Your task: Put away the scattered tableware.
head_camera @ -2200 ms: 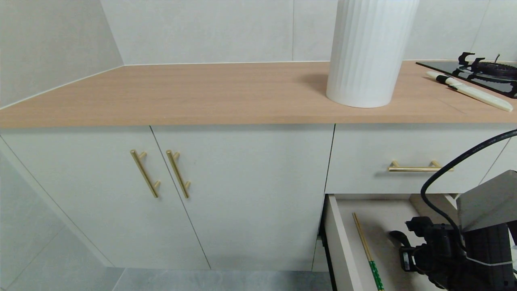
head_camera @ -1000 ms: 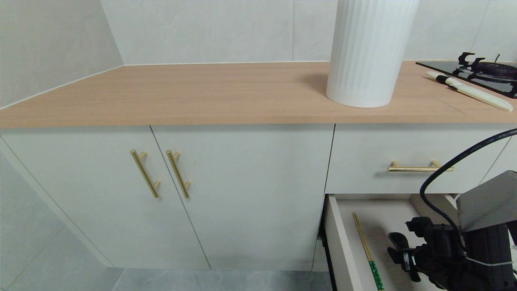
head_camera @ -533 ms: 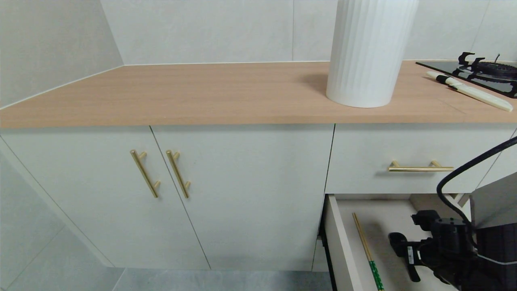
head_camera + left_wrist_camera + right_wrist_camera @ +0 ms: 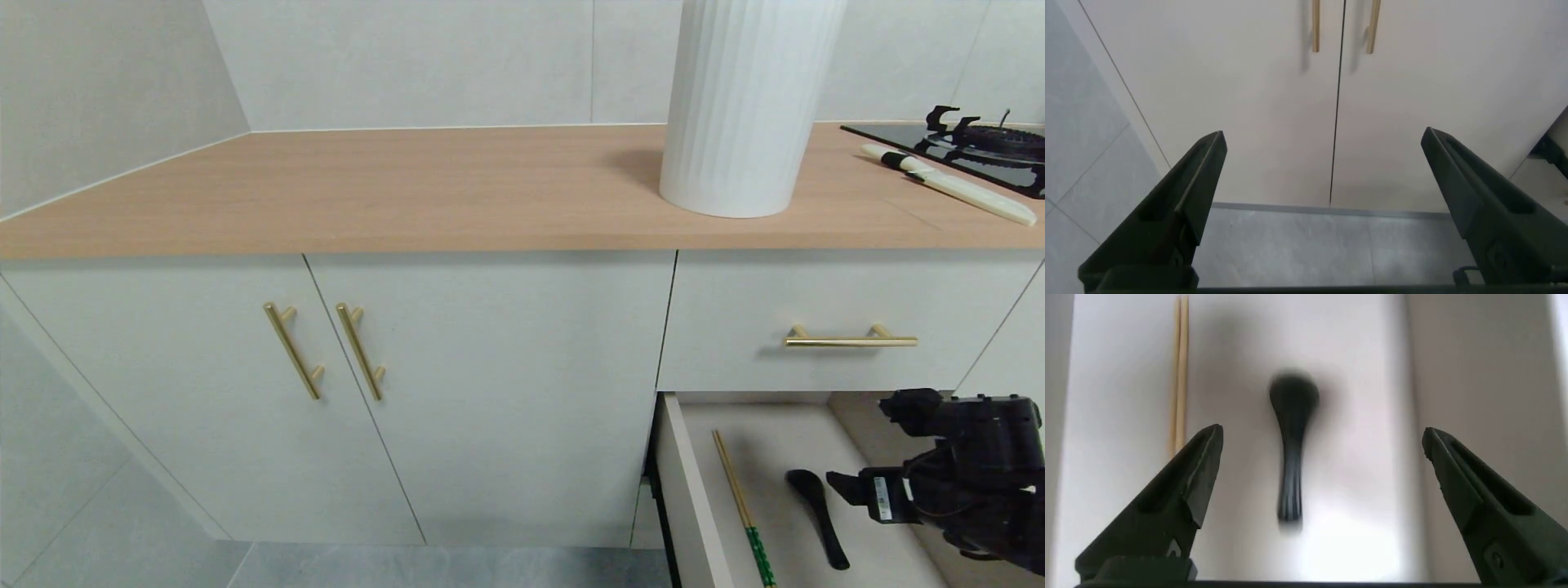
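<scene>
Our right gripper [image 4: 1320,434] hangs spread over the open pale drawer [image 4: 684,490] — the long cream knife [image 4: 951,186] lies slantwise above it, nearest this arm.

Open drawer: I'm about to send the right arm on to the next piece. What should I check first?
1. Black spoon lies flat inside the pale open drawer: ok.
2. Right hand open, empty, above the spoon: ok.
3. Wooden chopsticks with green ends in the drawer: ok.
4. Left hand open, empty: ok.
5. All tableware stowed: not ok; the white knife with a black band lies on the wooden counter.
6. Drawer shut: not ok.
</scene>
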Robot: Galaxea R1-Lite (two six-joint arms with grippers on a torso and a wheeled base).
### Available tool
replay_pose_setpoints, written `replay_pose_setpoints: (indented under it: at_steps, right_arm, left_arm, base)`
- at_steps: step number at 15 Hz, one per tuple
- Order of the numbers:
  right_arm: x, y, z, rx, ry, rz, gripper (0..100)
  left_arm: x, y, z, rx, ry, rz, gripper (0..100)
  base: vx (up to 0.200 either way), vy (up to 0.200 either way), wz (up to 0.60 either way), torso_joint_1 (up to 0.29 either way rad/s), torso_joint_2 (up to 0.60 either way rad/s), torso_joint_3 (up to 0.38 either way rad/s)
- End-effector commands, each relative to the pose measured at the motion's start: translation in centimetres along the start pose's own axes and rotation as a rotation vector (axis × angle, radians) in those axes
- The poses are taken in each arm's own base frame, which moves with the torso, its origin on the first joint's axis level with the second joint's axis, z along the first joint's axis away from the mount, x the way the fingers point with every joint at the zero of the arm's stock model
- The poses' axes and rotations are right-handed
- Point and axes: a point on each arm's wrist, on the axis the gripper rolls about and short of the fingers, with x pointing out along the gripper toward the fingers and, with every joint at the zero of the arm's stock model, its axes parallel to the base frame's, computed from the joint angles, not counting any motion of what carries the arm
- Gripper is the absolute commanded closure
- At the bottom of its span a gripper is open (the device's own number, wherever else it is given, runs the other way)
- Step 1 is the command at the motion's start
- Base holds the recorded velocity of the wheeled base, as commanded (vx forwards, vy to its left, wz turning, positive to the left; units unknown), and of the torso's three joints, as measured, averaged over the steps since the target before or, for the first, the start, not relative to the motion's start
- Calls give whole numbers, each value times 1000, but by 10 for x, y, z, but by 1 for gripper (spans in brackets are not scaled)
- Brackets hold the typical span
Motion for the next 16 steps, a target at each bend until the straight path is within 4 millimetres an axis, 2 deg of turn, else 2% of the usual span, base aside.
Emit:
replay_pose_setpoints:
  at_steps: [1,3,5,7,12,16]
  right_arm:
    - [-70,-12,47,36,-111,21,0]
    - [-101,-16,56,57,-56,81,0]
    - [-122,-19,61,56,2,120,0]
    - [-132,-20,62,55,37,123,0]
    - [-138,-14,58,27,79,155,0]
    - [-139,-11,53,8,125,165,0]
  left_arm:
    - [0,0,0,1,1,1,0]
    - [0,0,0,1,1,1,0]
    - [0,0,0,-1,1,1,0]
    - [0,0,0,-1,1,1,0]
    - [0,0,0,-2,1,3,0]
    - [0,0,0,-2,1,1,0]
  base:
    - [0,0,0,0,0,0]
    - [0,0,0,0,0,0]
    - [0,0,0,0,0,0]
    - [0,0,0,0,0,0]
    - [0,0,0,0,0,0]
    - [-200,0,0,7,0,-2]
